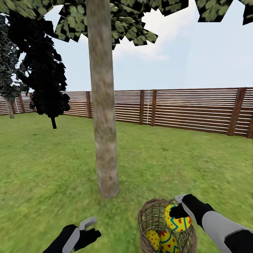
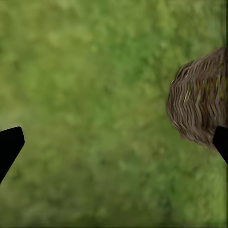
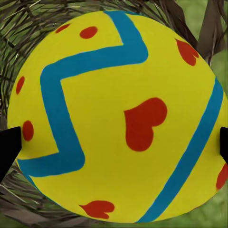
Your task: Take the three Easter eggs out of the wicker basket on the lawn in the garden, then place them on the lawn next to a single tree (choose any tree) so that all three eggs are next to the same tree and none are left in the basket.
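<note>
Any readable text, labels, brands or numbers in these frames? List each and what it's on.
None. The held egg in the right gripper carries only red heart-like spots and blue zigzag bands, no letters or digits. The wicker basket, fence and tree are unmarked.

The wicker basket (image 1: pixel 151 219) stands on the lawn (image 1: pixel 49 168) near the foot of the grey-brown tree (image 1: pixel 103 123). Two yellow eggs (image 1: pixel 161 240) with red dots lie inside it; a third egg (image 1: pixel 178 218), banded with blue zigzag, is raised at the rim.
</note>
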